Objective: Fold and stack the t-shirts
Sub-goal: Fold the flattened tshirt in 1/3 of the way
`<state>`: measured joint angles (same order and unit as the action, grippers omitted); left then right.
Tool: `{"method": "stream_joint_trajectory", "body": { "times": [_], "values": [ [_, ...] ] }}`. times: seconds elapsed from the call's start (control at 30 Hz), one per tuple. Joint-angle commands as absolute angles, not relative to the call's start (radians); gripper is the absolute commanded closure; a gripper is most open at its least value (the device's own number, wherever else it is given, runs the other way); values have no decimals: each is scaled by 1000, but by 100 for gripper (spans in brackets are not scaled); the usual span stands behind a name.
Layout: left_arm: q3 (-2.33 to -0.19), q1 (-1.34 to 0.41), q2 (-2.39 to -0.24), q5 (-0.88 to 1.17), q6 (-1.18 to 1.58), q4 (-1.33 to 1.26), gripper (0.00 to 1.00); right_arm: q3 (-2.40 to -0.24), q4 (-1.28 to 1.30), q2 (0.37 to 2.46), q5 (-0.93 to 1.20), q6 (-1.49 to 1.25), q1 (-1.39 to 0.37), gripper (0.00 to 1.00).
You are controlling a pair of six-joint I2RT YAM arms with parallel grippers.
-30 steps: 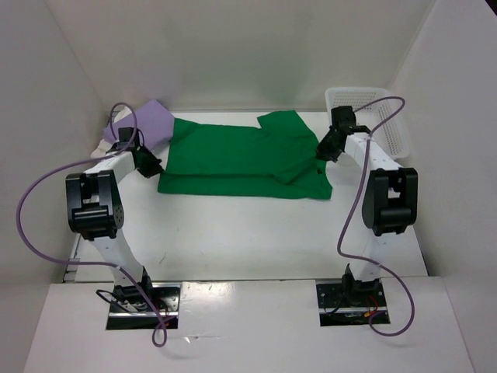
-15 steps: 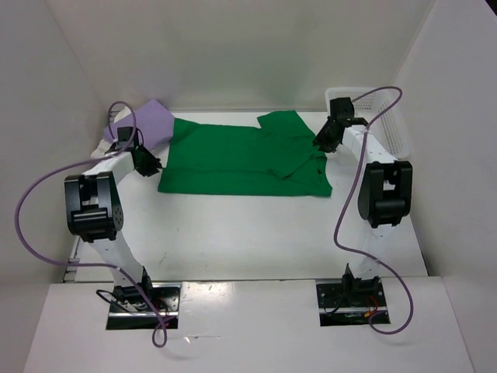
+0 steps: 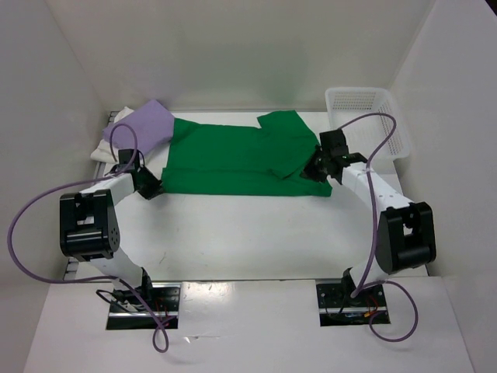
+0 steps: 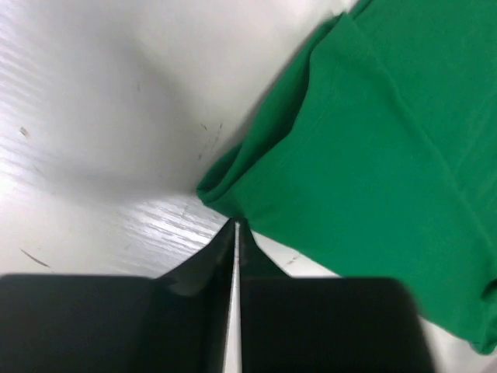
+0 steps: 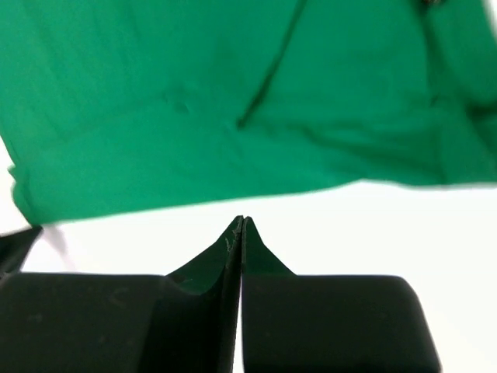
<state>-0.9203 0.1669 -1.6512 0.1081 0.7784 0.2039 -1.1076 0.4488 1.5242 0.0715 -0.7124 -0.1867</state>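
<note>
The green shirt [image 3: 233,159] lay spread flat across the far middle of the table [image 3: 248,233], its long side running left to right, with one sleeve folded in over the body at the right end. To its far left the lilac shirt [image 3: 147,124] sat as a folded bundle, just touching the green one's far-left corner. It rested on the white shirt [image 3: 105,148], which showed as a strip along its left side.

My left gripper [image 3: 153,189] was down at the green shirt's near-left corner. In its wrist camera I saw the fingers pinched to a thin slit, with the tips meeting the rolled edge of that corner. It had only come up to the very edge, with no cloth caught.

My right gripper [image 3: 317,172] sat at the shirt's right end, by the folded sleeve. Its wrist view showed the fingers pressed fully together with nothing between them, and the tips over bare table, just short of the green edge.

A white basket [image 3: 396,132] stood at the far right corner, apart from all three shirts.
</note>
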Motion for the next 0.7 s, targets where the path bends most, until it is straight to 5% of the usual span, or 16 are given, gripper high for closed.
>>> {"method": "stream_joint_trajectory", "body": {
  "times": [0.0,0.13,0.23,0.47,0.67],
  "values": [
    [-910,170,-1635,160,804,129,100,-1036,393,1462,80,-736,-202,99],
    [-910,170,-1617,147,804,117,100,-982,383,1420,43,-736,-202,91],
    [-888,170,-1605,121,828,107,88,-960,383,1420,43,-736,-202,83],
    [-920,170,-1681,100,838,138,78,-931,383,1439,-18,-756,-202,62],
    [-930,170,-1692,89,838,178,70,-885,383,1448,-49,-785,-126,57]
  ]
}}
